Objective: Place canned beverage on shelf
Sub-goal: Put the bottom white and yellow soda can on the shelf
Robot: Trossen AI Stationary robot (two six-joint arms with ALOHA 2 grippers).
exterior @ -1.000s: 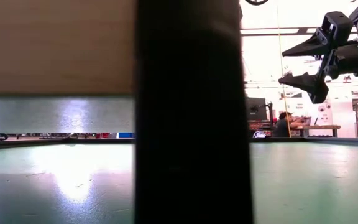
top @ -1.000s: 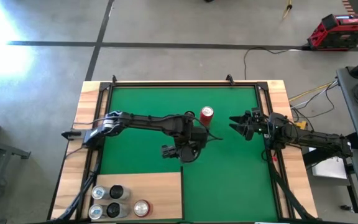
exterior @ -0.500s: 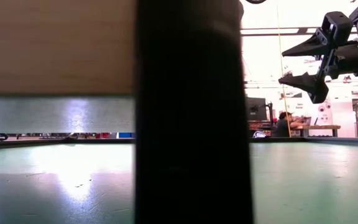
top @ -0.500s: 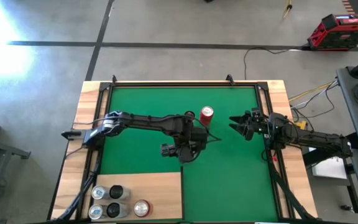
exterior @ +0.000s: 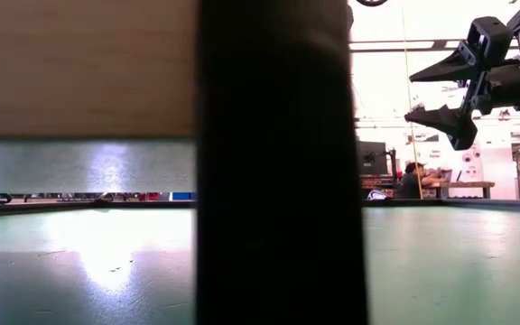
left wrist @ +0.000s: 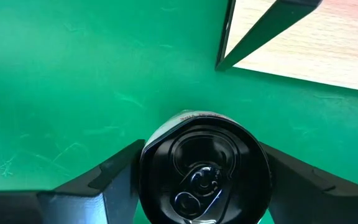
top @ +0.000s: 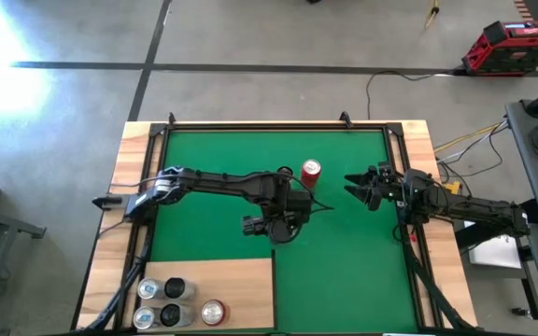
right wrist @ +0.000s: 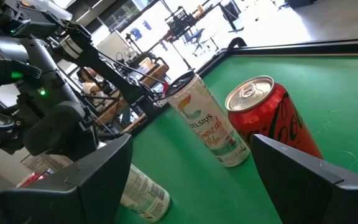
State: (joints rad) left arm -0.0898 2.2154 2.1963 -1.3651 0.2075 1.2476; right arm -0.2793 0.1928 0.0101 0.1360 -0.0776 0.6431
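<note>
My left gripper (top: pixel 274 227) is at the mat's middle, pointing down, shut on a white can with a black top (left wrist: pixel 204 168). The pale wood shelf (top: pixel 241 280) lies at the near left; its corner (left wrist: pixel 303 43) shows just beyond the held can. A red can (top: pixel 311 173) stands upright on the green mat, with a white Celsius can (right wrist: pixel 207 121) upright beside it. My right gripper (top: pixel 358 187) is open and empty, raised above the mat's right side (exterior: pixel 441 86), facing these two cans. My left gripper pinches the can's side wall (left wrist: pixel 145 165) between its two fingers (left wrist: pixel 104 180), one on each opposite side. The fingers come from above, pointing down. The can stands upright under them, top up. Whether its base is on the mat does not show.
Several cans (top: pixel 171 303) stand on the shelf's left end. The left arm (top: pixel 213 182) lies across the mat from the left edge. In the low view a dark upright (exterior: pixel 278 162) and a wood panel (exterior: pixel 79 68) block most of the sight. A person (exterior: pixel 412 179) is far behind.
</note>
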